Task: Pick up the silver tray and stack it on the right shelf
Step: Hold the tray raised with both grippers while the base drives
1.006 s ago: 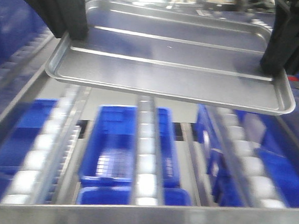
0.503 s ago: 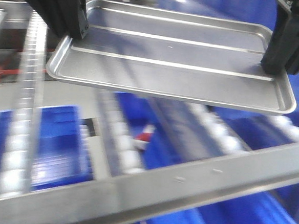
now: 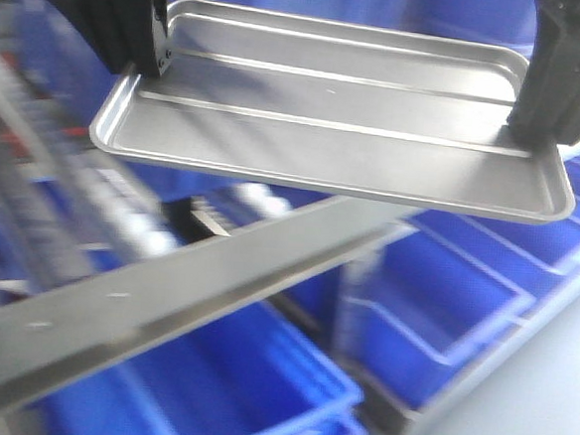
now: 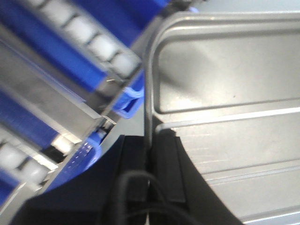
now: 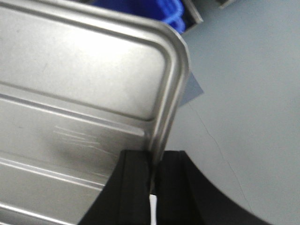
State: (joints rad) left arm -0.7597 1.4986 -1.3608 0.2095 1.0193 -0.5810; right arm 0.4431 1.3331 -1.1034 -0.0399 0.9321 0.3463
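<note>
The tray (image 3: 336,131) is up in the air, held about level between the two arms, above the shelf (image 3: 196,281) and not touching it. The left gripper (image 3: 147,60) is clamped on the tray's short left rim. From the left wrist you can see its black jaws pressed on either side of the raised edge, with the rim running straight between them. The right gripper (image 3: 536,120) is clamped the same way on the short right rim, close to a rounded corner, one jaw inside the tray and one outside.

Below, the shelf's broad steel front bar runs slantwise across the front view, blurred, with two small rivets (image 3: 115,295) on its face. White rollers (image 4: 93,42) line a rail down past the tray's left corner. Blue bins (image 3: 454,289) sit under and to the right of the bar. Grey floor (image 5: 243,93) shows beyond the tray's right edge.
</note>
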